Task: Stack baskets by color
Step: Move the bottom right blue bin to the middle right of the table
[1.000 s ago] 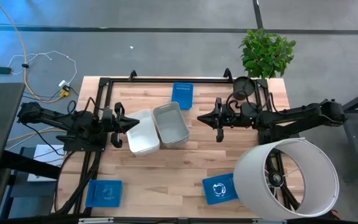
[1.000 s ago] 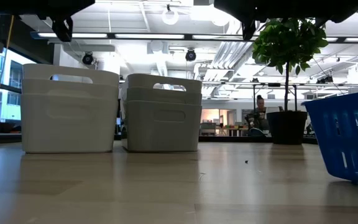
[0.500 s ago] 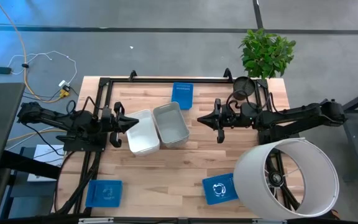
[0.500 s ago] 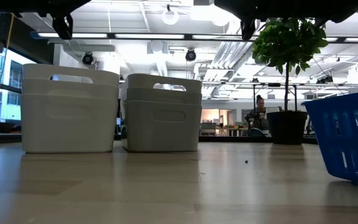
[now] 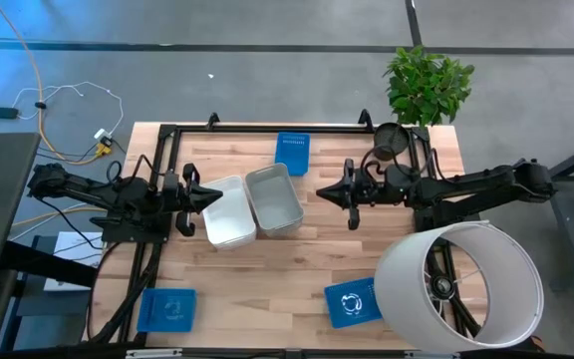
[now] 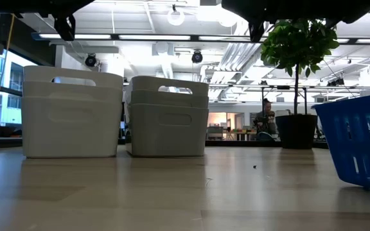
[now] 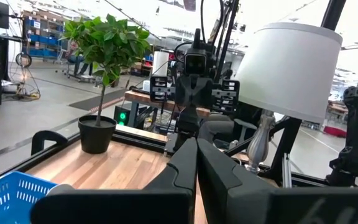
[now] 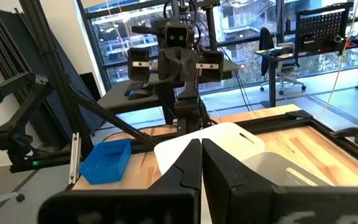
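- Baskets sit in five spots on the table [image 5: 307, 249]; a white basket [image 5: 229, 211] and a translucent grey basket [image 5: 274, 199] stand side by side, touching, near the middle; in the low view each shows a doubled rim, so each looks like a stack of at least two, though I cannot count them
- Blue baskets lie well apart: one at the far edge [image 5: 292, 152], one at the near left corner [image 5: 167, 309] and one near the front [image 5: 352, 302], just beside the big white cylinder [image 5: 461, 289]; the two near ones carry white marks
- By my judgement the white and grey sorting looks done or nearly so; the blue ones are not yet gathered into one stack, so that part is left; whether any blue spot already holds several nested bins I cannot tell
- No basket shows any contents from above other than, possibly, another basket nested inside; the black plant pot [image 5: 391, 140] holds a leafy plant at the far right corner
- left gripper [image 5: 210, 196] hangs above the table just beside the white basket, fingers pressed together, holding nothing
- right gripper [image 5: 325, 189] hangs right of the grey basket, apart from it, also closed and empty; the two grippers face each other across the pair
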Action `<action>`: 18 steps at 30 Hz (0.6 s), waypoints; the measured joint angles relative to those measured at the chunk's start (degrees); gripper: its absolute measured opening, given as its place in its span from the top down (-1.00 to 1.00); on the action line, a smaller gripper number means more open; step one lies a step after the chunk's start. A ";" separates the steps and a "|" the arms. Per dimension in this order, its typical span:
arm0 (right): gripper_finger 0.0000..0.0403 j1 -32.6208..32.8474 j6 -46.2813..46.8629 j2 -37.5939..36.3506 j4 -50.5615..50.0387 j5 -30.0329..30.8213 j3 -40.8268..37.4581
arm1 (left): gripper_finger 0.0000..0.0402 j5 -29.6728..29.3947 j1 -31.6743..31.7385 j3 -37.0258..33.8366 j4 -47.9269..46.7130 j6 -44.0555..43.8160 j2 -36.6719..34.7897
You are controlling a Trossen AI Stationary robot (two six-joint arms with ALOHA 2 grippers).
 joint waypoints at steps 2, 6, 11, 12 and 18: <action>1.00 0.00 0.00 0.00 -0.87 0.02 0.02 | 1.00 0.00 0.00 0.00 0.00 0.39 0.00; 1.00 0.00 0.26 0.02 -2.63 0.02 0.02 | 1.00 0.00 0.00 0.00 -0.02 0.92 0.00; 1.00 0.00 1.44 0.02 -3.91 0.08 0.02 | 1.00 0.00 0.00 0.00 0.00 0.92 0.00; 1.00 0.00 2.30 0.02 -4.37 0.53 0.02 | 1.00 0.00 0.00 0.00 0.00 0.92 0.00; 1.00 -1.79 14.03 4.62 -25.44 14.83 9.47 | 1.00 -0.03 0.00 0.00 0.99 0.92 0.00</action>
